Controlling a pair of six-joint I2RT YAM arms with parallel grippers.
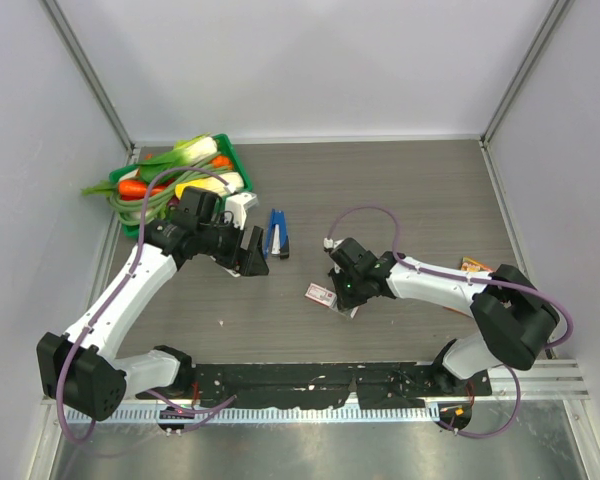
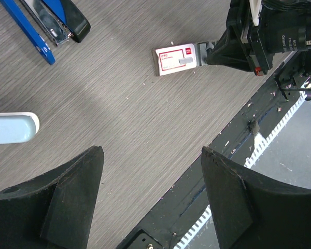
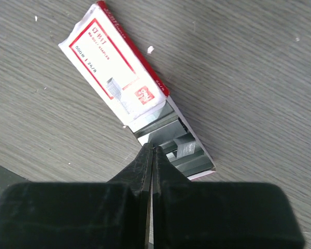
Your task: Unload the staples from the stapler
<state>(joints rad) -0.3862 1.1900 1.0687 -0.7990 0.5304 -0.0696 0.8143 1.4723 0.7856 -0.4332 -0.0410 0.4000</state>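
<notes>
– Black fingers of the right gripper (image 3: 151, 150): I read them as pressed flat together, tips at the open end of the red-and-white cardboard staple box (image 3: 116, 78), over the silver strips inside. I see nothing pinched between them.

– And the other one?

– Left gripper (image 2: 151, 155) is spread wide and holds nothing, hanging above the grey wood-grain table (image 2: 145, 119).

– Where is the stapler from there?

– The slim dark-blue hand stapler (image 1: 277, 233) lies on the table just beside my left gripper, on its inner side, toward the middle. It lies opened, with the blue top swung apart from the silver-and-black magazine. Its long axis runs roughly away from the arm bases.

– Which arm is nearer?

– Left, clearly. From the right gripper the stapler lies farther up the table and to its left, well apart.

– Consequence?

– My judgement is that any reach into the magazine must run along that near-to-far axis. The left arm is placed to steady the body, while the right has to travel. Whether staples sit in the channel is too small to tell.
</notes>
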